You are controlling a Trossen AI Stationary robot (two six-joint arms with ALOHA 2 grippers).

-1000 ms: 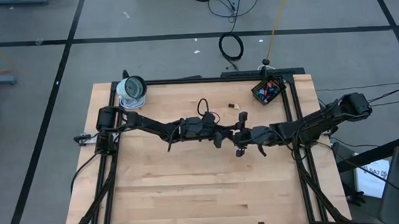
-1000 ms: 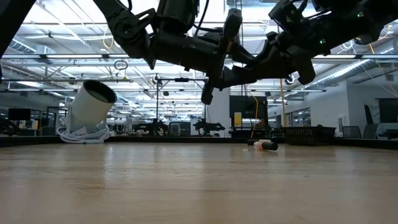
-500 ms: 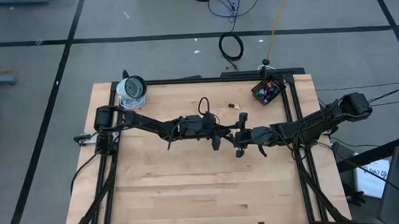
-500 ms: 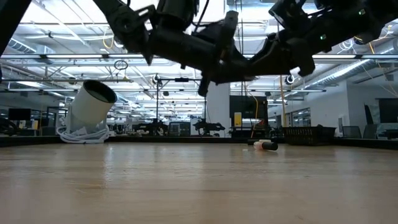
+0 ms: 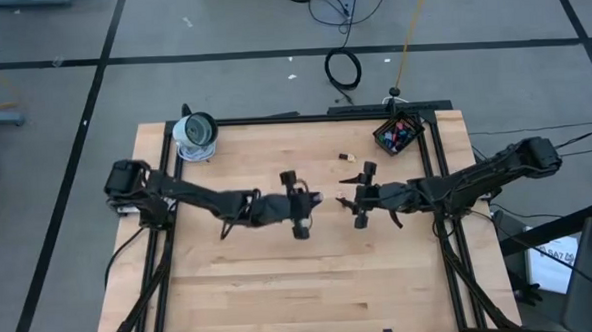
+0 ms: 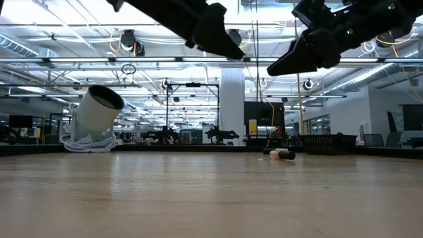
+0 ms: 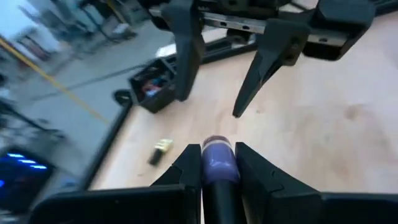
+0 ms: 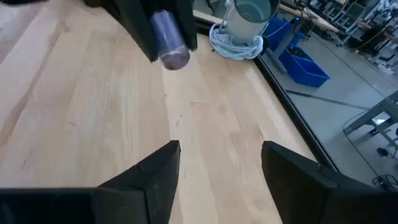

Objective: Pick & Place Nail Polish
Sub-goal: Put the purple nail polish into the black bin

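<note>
My left gripper [image 5: 312, 199] is above the table's middle, shut on a purple nail polish bottle [image 7: 216, 163]. The bottle also shows in the right wrist view [image 8: 166, 38]. My right gripper [image 5: 345, 196] faces it a short way toward the table's right, open and empty [image 8: 221, 149]. Another small bottle [image 5: 348, 157] lies on its side on the table, farther back. A small black box [image 5: 398, 134] at the far right corner holds several coloured bottles. My left gripper pinches the purple bottle between its two fingers [image 7: 189, 163]. The bottle lies along the fingers, its purple glass end [image 7: 216, 149] sticking out past the fingertips. The fingers come level from the table's left. The bottle is lifted well clear of the table.
A white cylinder on a coil of white cord [image 5: 196, 133] stands at the far left corner. A black frame rail [image 5: 431, 170] runs along the table's right side. Bare wood lies below and in front of both grippers.
The two grippers were together above the table's middle. My left gripper has drawn back toward the table's left edge and risen, carrying the purple bottle with it, and a gap now stands between the two grippers.
</note>
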